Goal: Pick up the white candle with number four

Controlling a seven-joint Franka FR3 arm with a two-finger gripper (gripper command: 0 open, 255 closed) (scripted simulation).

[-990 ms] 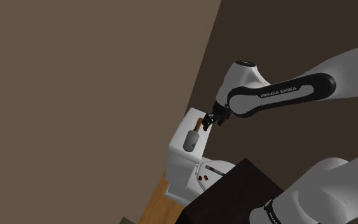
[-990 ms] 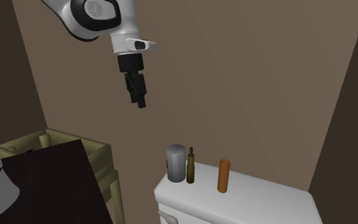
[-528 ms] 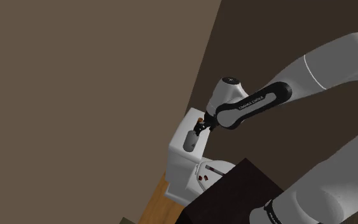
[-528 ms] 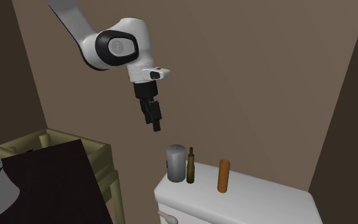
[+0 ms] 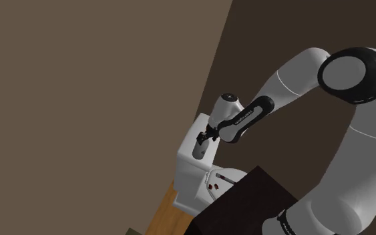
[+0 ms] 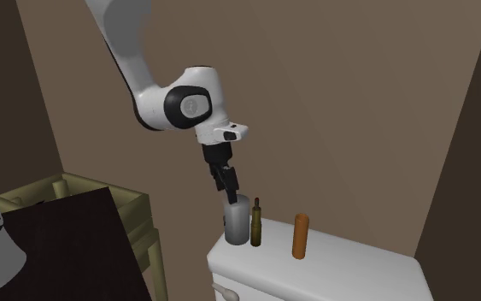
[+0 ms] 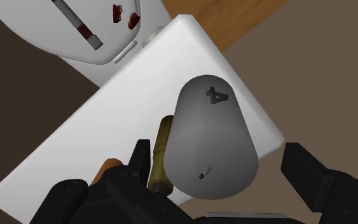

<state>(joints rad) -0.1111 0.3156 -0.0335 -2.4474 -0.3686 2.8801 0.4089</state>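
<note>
The candle (image 6: 236, 222), drawn grey with a dark "4" on its rounded side, stood upright on the white toilet tank (image 6: 349, 263), at one end of the tank's lid and close to its corner. On the same lid, just beside the candle and further from that corner, stood a slim olive-brown bottle (image 6: 255, 224). An orange cylinder (image 6: 300, 236) stood apart from both, nearer the middle of the lid. The black gripper (image 6: 231, 193) hung over the candle's end of the tank, its tips level with the candle's top. In the wrist view the gripper (image 7: 219, 167) was spread wide, with the candle (image 7: 212, 137) lying between the two fingers. The finger (image 7: 311, 175) on the side away from the bottle (image 7: 159, 156) stood clear of the candle, which the fingers did not clasp.
</note>
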